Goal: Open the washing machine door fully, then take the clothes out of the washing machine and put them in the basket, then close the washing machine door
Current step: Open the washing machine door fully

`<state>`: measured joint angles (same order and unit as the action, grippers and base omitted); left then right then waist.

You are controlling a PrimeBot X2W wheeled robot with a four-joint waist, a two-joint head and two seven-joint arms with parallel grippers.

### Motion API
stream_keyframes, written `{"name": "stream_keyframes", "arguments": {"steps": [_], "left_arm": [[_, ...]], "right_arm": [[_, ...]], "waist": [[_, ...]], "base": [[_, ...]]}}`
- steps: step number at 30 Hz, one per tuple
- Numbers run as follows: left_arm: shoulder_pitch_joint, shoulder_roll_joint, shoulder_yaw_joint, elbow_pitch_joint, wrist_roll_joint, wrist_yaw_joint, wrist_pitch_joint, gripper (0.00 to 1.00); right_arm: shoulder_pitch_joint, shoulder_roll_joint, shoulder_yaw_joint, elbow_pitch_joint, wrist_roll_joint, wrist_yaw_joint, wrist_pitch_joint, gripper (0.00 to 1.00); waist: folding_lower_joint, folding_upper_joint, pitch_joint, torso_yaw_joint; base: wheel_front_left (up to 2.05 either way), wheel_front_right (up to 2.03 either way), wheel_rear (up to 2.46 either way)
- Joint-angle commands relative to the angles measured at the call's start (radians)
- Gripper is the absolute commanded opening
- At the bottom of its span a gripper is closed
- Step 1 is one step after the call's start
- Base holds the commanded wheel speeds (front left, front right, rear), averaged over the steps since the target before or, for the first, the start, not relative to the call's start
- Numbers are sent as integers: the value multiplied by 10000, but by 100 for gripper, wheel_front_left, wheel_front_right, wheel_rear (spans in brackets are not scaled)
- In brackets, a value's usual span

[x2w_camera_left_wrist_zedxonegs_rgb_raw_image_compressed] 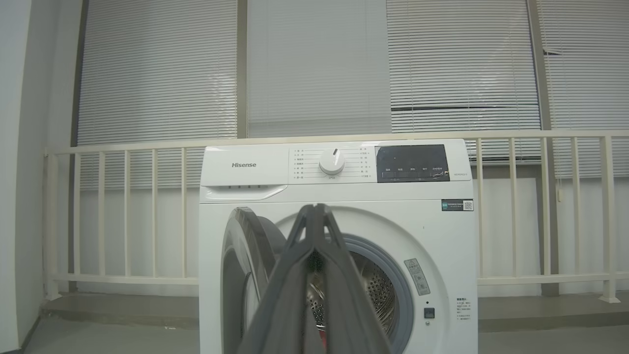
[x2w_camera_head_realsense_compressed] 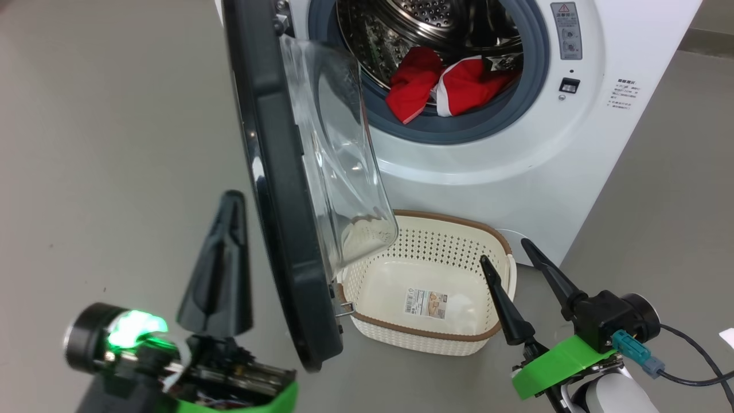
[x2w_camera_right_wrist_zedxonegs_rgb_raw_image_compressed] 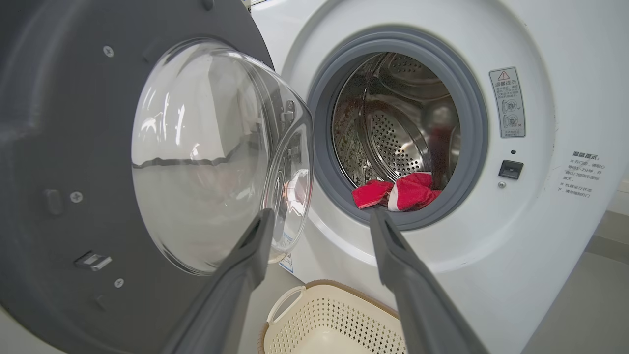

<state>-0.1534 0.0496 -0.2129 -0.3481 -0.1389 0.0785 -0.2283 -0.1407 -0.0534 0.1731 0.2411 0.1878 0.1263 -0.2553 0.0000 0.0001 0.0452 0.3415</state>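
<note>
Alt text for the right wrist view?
White washing machine with its door standing open to the left and red clothes lying at the front of the drum. The open right gripper points toward the opening; a cream basket sits below it.

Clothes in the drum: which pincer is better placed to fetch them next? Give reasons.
Probably the right pincer: open, aimed at the clothes with nothing between. The left pincer is shut, on the outer side of the door.

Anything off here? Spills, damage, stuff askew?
Nothing spilled or damaged. One quirk: the washing machine door stands open and its glass bowl appears to overhang the left end of the basket. The clothes lie at the front lip of the drum; basket upright, empty.
</note>
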Motion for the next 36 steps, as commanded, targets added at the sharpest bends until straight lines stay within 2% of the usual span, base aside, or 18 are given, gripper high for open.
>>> {"name": "stream_keyframes", "arguments": {"steps": [1,7,11,19,22,27,31,36], "left_arm": [[-399,117,71,-396,85,-89,157,0],[-546,73,-1100,-521,-59,-408,594,0],[-541,48,-1745,-252,-264,-462,913,0],[-435,35,-2368,870,-581,-451,1933,0],[-429,47,-2315,1321,-640,-341,2217,0],[-321,104,-1962,1961,-675,149,2777,0],[-282,137,-1646,2132,-705,511,3012,0],[-197,217,-1425,2272,-764,752,3321,0]], "right_arm": [[-332,32,244,-264,106,44,-64,100],[-371,32,248,-296,79,44,-64,100],[-413,32,269,-317,69,44,-64,100],[-410,32,360,-358,145,44,-64,100],[-411,32,424,-372,178,44,-65,100],[-391,32,476,-380,179,44,-65,100],[-371,32,484,-377,169,44,-65,100],[-369,32,477,-379,156,44,-65,100]], "waist": [[0,-1,14,-42],[0,-1,108,-112],[0,-1,186,-171],[0,-1,259,-278],[0,-1,277,-327],[0,-1,311,-399],[0,-1,361,-416],[0,-1,415,-366]], "base": [[0,0,0],[0,0,0],[0,0,0],[0,0,0],[0,0,0],[0,0,0],[0,0,0],[0,0,0]]}}
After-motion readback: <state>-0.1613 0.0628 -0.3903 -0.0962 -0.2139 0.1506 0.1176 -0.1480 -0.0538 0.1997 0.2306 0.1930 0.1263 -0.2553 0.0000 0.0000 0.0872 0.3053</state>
